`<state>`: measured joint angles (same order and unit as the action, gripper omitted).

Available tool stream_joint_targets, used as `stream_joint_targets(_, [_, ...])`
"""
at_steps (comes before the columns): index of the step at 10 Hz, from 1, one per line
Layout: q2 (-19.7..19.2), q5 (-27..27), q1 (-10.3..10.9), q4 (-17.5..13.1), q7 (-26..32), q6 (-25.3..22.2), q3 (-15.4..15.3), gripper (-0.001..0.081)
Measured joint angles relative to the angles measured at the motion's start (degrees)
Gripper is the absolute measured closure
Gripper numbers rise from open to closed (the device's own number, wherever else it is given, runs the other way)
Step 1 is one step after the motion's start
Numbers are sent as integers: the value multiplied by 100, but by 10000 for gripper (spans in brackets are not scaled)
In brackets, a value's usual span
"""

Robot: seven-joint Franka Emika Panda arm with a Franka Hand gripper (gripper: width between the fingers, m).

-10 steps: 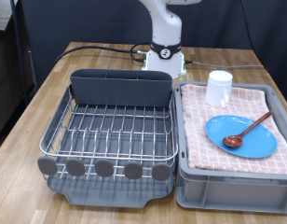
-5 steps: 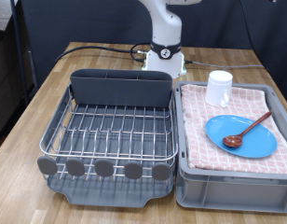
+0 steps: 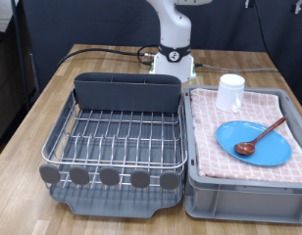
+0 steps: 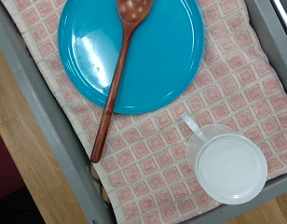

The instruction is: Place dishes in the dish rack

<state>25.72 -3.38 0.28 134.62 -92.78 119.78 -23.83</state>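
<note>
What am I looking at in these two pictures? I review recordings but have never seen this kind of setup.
The white column at the back of the table is the lower part of a robot arm; its hand is above the picture's edge, and only its fingertips show at the top right. The exterior view comes from a camera off the arm, facing it across the wooden table. The wrist view comes from a camera on the hand, looking straight down. On the exterior view's left stands the wire dish rack, with nothing on its grid. On the right is a grey crate lined with pink checked cloth, holding a blue plate, a wooden spoon lying across it, and a white mug. Nothing is held.
</note>
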Motion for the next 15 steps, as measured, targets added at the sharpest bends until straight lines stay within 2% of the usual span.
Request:
stream_joint_targets(2, [-169,263,-4,-203,-28,-6,-130,4])
stream_joint_targets(4, [-570,619,-32,-588,-277,-76,-347,4])
stream_joint_targets(6, [-878,971,-54,-675,-419,256,-455,4])
stream_joint_targets(12, [-1573,2107,-228,24,-865,2025,-469,4])
stream_joint_targets(15, [-2009,2600,-238,211,-1340,2643,-478,4])
